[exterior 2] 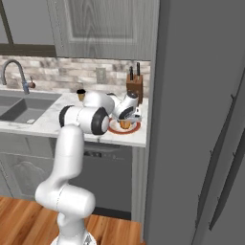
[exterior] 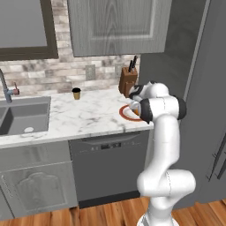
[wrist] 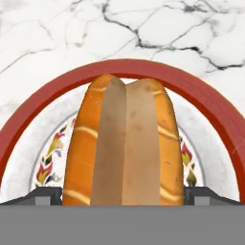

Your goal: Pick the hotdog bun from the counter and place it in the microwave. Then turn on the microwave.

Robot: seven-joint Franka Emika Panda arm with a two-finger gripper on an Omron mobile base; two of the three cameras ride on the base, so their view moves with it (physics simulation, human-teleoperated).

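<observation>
Hotdog bun (wrist: 124, 143) between spread fingers (wrist: 45, 195)

A: Bun spot?
B: Hotdog bun (wrist: 123, 143) on plate (wrist: 210, 119), near counter's (exterior: 88, 117) right front corner.
A: Rest?
B: Knife block (exterior: 128, 80) behind plate at back edge; cup (exterior: 76, 93) left of it; sink (exterior: 26, 115) at left end.

The hotdog bun (wrist: 125, 143) is an oblong orange-brown roll, split along its top with a paler tan strip down the middle. It lies flat on a white plate (wrist: 28, 119) with a red rim and painted flowers. The plate sits on the white, grey-veined marble counter (exterior: 88, 115), near its right end, just beside a tall grey cabinet.
</observation>
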